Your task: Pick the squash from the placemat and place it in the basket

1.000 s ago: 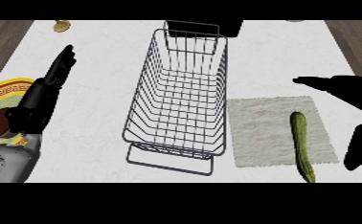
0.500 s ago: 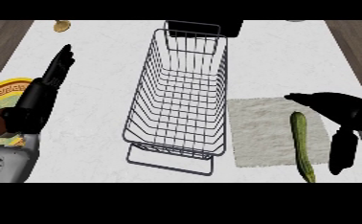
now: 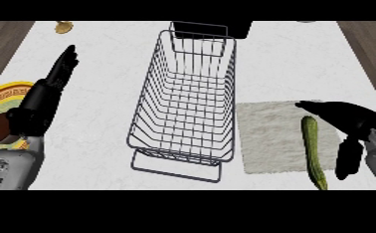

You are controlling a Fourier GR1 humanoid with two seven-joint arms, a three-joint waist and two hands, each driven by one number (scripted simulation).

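Observation:
A long green squash (image 3: pixel 314 152) lies lengthwise on the right part of a grey placemat (image 3: pixel 268 135). My right hand (image 3: pixel 347 125) hovers just right of it and over its far end, fingers spread, holding nothing. Its thumb hangs down beside the squash's lower half. A wire basket (image 3: pixel 190 97) shaped like a shopping cart stands in the middle of the counter, left of the placemat, with nothing inside. My left hand (image 3: pixel 46 93) rests open at the left edge, fingers pointing up.
A yellow and red plate (image 3: pixel 13 95) sits at the far left edge behind my left forearm. A small golden object (image 3: pixel 63 27) lies at the back left. A dark box (image 3: pixel 238 28) stands behind the basket.
My right hand has moved left and nearer, from the far right edge to right beside the squash. The squash, basket and left hand have not moved.

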